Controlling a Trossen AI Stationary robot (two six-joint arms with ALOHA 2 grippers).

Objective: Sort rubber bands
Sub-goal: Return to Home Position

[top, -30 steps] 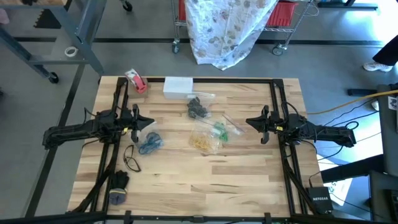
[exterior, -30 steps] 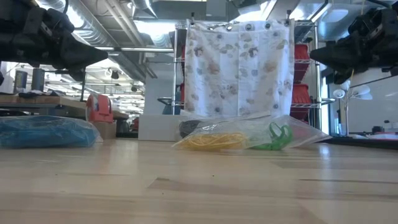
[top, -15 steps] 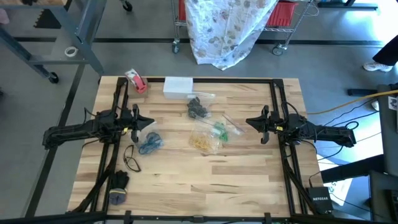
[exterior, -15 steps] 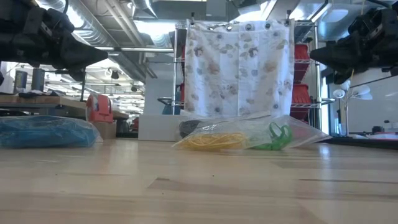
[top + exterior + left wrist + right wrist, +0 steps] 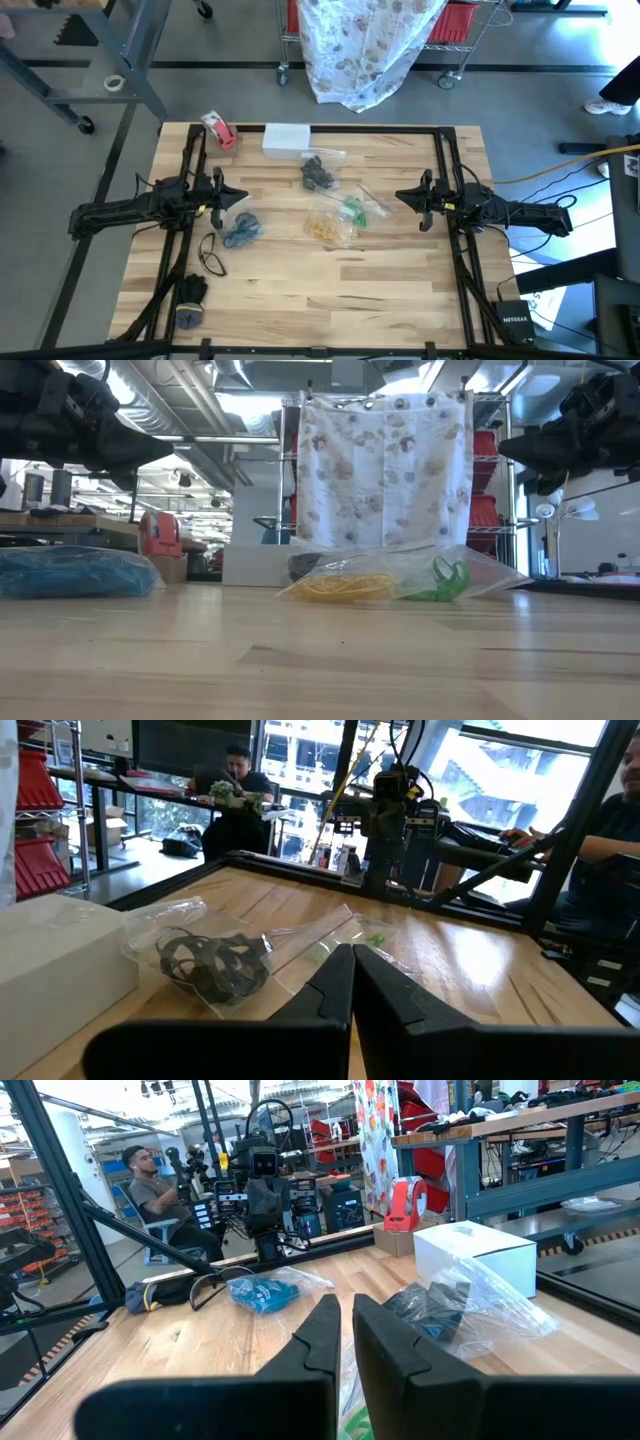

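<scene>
The rubber bands lie in clear bags mid-table: black ones (image 5: 318, 175), blue ones (image 5: 240, 230), tan-yellow ones (image 5: 325, 228) and green ones (image 5: 353, 210). A pair of black glasses (image 5: 212, 255) lies flat near the blue bag. My left gripper (image 5: 243, 197) hovers shut above the table, just beyond the blue bag, pointing right. My right gripper (image 5: 400, 196) hovers shut to the right of the green bands, pointing left. In the left wrist view the black bands (image 5: 215, 965) lie ahead of the shut fingers. In the right wrist view the blue bag (image 5: 262, 1292) and the black bag (image 5: 430, 1312) lie ahead.
A white box (image 5: 286, 140) and a red-and-white tape roll (image 5: 218, 130) sit at the far edge. A dark bundle (image 5: 188, 300) lies at the near left corner. Bare wood spans the table's near half. People sit beyond the table in the wrist views.
</scene>
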